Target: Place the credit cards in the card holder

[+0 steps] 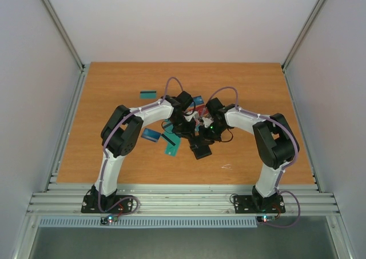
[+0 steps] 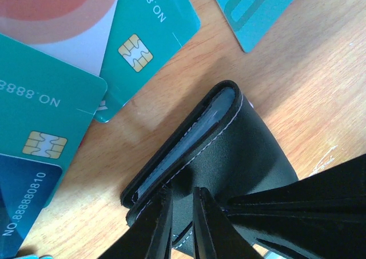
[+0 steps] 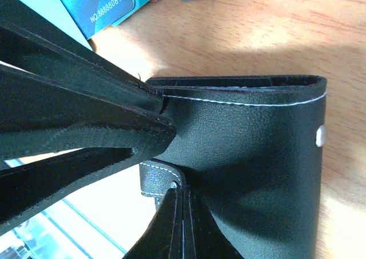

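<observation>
The black card holder (image 1: pixel 201 151) lies closed on the wooden table between both arms. My left gripper (image 2: pixel 183 216) is shut on its cover, black leather pinched between the narrow fingers, and the grey inside shows along the holder's (image 2: pixel 229 150) edge. My right gripper (image 3: pixel 183 207) is shut, its tips against the holder's small clasp tab (image 3: pixel 160 179); I cannot tell if the tab is pinched. The left gripper's fingers (image 3: pixel 86 104) reach the holder's (image 3: pixel 257 156) flap from the left. Credit cards lie around it: teal ones (image 2: pixel 151 36) (image 2: pixel 40 116) and a blue one (image 2: pixel 23 207).
More teal cards lie scattered on the table (image 1: pixel 114 87): one at the back left (image 1: pixel 148 93) and one in front of the left arm (image 1: pixel 172 147), with a blue one behind the grippers (image 1: pixel 198 100). A red-and-white card (image 2: pixel 57 13) lies under one teal card and on top of another. White walls enclose the table.
</observation>
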Robot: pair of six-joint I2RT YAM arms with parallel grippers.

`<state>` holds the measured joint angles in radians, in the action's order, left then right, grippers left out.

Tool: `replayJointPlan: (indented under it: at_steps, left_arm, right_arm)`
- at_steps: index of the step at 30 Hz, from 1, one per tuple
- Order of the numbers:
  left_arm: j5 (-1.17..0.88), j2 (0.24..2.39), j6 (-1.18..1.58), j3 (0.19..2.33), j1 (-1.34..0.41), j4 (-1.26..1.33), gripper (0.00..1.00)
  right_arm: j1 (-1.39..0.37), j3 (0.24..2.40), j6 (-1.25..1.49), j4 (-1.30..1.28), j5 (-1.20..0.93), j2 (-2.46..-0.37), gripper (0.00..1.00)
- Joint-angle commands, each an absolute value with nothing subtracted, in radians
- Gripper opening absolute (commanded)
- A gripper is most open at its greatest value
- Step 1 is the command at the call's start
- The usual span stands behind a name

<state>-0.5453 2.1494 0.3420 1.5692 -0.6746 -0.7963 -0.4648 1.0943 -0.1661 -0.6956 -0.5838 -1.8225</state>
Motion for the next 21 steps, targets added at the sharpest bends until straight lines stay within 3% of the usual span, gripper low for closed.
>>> replayJointPlan:
  at_steps: [1, 21]
  left_arm:
    - [-0.506, 2.195, 0.324, 1.578, -0.68, -0.834, 0.13]
    - [-0.493, 2.201, 0.319, 1.587, -0.681, -0.841, 0.12]
  right_arm:
    - [-0.471, 1.1, -0.161, -0.694, -0.554, -1.844, 0.01]
    - [-0.471, 1.106, -0.151, -0.733, -0.559, -1.803, 0.01]
